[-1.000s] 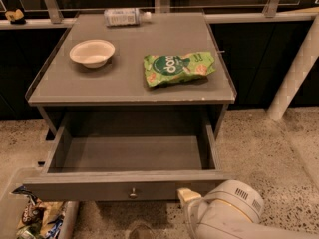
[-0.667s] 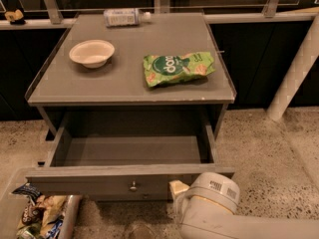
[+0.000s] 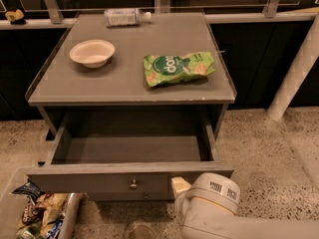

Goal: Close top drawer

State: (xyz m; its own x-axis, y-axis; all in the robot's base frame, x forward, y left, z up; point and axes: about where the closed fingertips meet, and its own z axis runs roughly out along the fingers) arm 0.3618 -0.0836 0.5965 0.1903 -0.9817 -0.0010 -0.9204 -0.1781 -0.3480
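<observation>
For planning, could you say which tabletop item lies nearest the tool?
The green snack bag, right of bowl and bottle; the tool is at the top drawer front.

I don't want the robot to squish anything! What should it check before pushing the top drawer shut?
1. Top drawer pulled out, ready to push: ok.
2. Nothing sticking up inside it: ok.
3. Gripper at the drawer front, right of the knob: ok.
4. Gripper touching the front: ok.
5. Bowl and chip bag on the tabletop, away from the drawer: ok.
6. Snack bags below the drawer's left corner out of its way: ok.
</observation>
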